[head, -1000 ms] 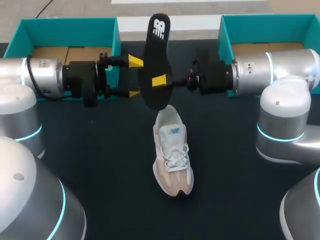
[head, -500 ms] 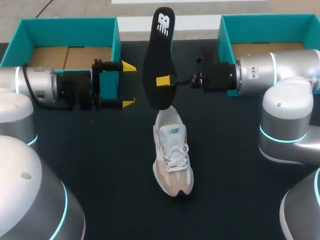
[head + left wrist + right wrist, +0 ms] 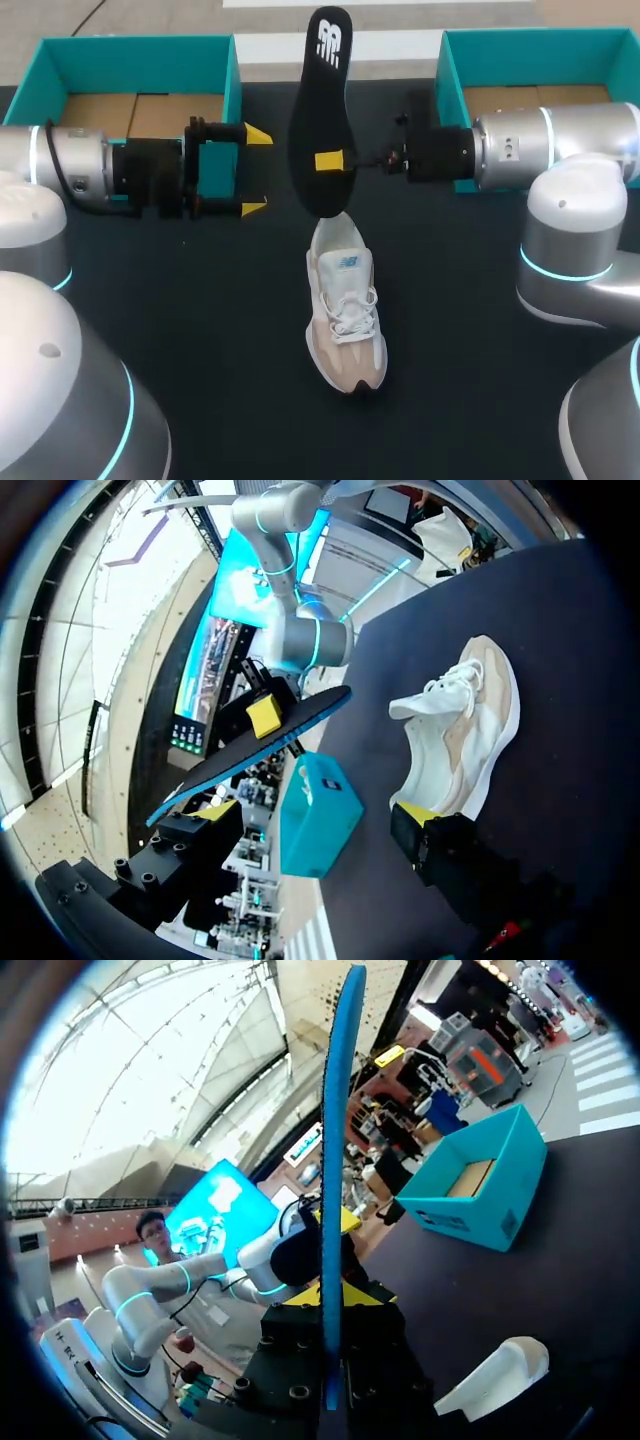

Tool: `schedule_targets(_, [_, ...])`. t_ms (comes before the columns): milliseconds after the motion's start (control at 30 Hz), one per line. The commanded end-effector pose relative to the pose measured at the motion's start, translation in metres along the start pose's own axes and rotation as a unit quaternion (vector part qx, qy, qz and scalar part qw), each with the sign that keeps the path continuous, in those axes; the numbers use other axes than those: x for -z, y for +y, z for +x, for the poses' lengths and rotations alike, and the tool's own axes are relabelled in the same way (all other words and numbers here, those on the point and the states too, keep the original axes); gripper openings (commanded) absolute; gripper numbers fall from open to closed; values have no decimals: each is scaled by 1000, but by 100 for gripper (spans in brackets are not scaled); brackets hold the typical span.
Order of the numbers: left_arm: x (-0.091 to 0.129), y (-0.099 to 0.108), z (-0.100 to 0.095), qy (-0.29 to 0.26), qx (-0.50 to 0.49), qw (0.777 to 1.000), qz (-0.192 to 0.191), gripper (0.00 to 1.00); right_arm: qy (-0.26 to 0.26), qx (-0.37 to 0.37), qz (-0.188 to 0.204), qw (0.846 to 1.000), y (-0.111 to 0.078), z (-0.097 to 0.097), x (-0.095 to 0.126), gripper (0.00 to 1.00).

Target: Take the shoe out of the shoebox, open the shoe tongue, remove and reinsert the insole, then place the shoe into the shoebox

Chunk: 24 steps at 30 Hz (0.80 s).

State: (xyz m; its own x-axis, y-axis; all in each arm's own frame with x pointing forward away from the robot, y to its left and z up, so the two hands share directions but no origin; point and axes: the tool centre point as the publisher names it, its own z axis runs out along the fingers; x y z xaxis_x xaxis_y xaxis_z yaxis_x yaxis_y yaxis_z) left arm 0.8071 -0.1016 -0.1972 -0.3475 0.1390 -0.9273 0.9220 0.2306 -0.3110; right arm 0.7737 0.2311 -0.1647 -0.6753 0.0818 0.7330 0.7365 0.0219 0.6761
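Judged from the pose, reinsertion is the step in hand. The shoe point(image 3: 345, 310) lies on the table point(image 3: 200, 330) between 2 teal shoeboxes point(image 3: 60, 55), so the insole point(image 3: 322, 110), pinched upright over its heel by the right gripper point(image 3: 330, 161), should tilt wide-end-first into the opening. The left gripper point(image 3: 255, 170) stands spread, apart. The shoe is beige-white and laced; the insole is black with a blue edge.

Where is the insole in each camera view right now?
Head view: the insole stands upright at upper middle, clamped in the right gripper, over the shoe's heel.
Left wrist view: insole edge-on ahead of the open left gripper, beside the shoe.
Right wrist view: insole edge-on between this gripper's fingers.
Shared landmark: the shoe on the table.
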Motion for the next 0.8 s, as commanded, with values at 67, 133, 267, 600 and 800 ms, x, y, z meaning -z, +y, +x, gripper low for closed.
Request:
schedule_targets(67, [0, -1, 0, 1, 0, 1000, -1, 100, -1, 0, 0, 1000, 0, 0, -2, 0])
schedule_targets(133, [0, -1, 0, 1, 0, 1000, -1, 100, -1, 0, 0, 1000, 0, 0, -2, 0])
schedule_targets(267, [0, -1, 0, 1, 0, 1000, -1, 100, -1, 0, 0, 1000, 0, 0, -2, 0])
schedule_targets(600, [5, 4, 3, 5, 51, 999, -19, 100, -1, 0, 0, 1000, 0, 0, -2, 0])
schedule_targets(800, [12, 13, 16, 22, 149, 987, -45, 100, -11, 90, 20, 996, 7, -12, 11, 0])
